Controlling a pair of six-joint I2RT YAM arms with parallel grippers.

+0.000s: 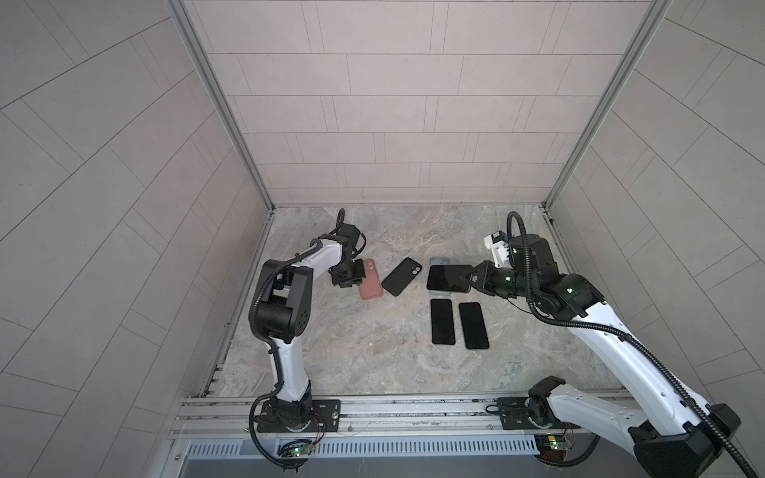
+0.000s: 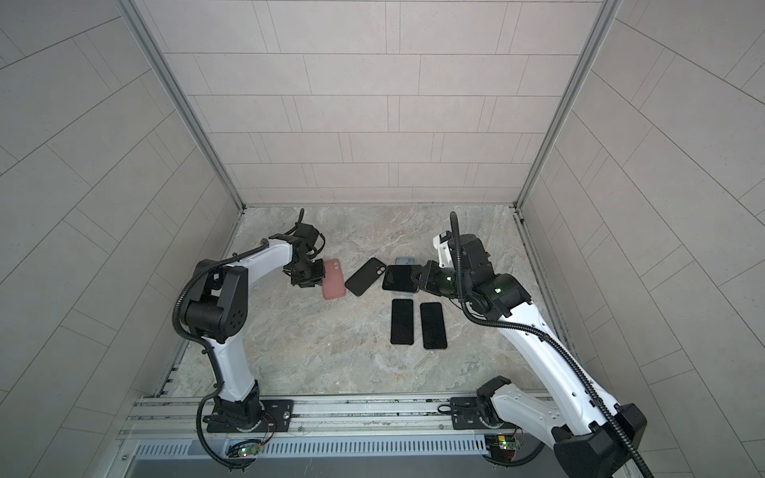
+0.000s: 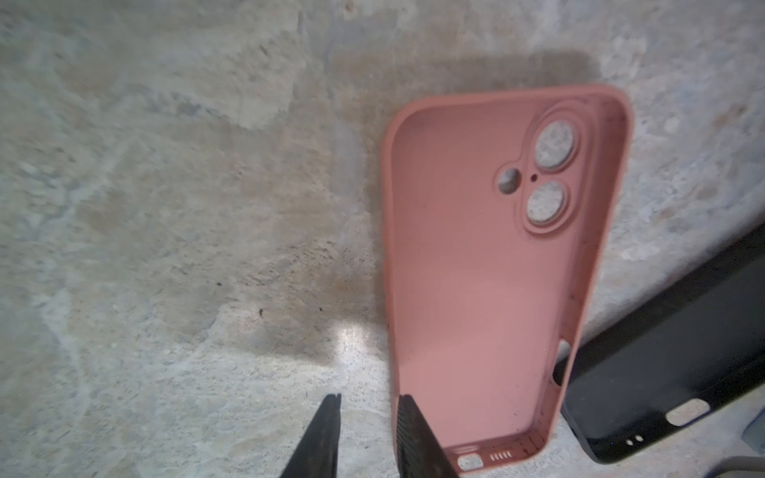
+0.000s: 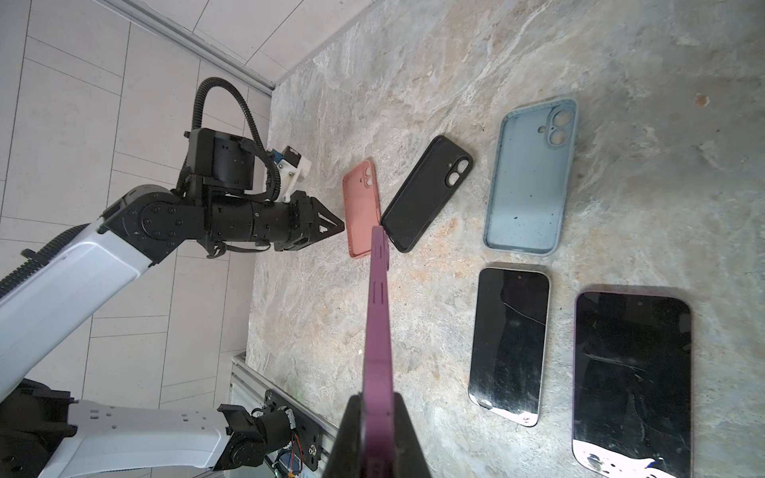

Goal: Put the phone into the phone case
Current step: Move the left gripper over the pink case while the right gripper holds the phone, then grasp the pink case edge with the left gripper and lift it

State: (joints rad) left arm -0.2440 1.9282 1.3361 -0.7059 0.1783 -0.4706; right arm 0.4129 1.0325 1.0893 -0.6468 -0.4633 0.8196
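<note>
The right arm [image 1: 612, 343] is stretched in from the right, and the right gripper [image 4: 374, 399] is clamped on one end of the purple phone [image 1: 447, 278], holding it flat, dark screen up, in the air just right of the black case [image 1: 401, 276] and over the grey-blue case [image 4: 528, 182]. The left arm [image 1: 287, 364] is folded at the elbow and points to the pink case [image 3: 476, 289], which lies hollow side up just left of the black case. The left gripper [image 3: 368, 399] has its jaws a little apart, one finger outside the long wall of this case and one over its inside, and whether they touch it I cannot tell.
</note>
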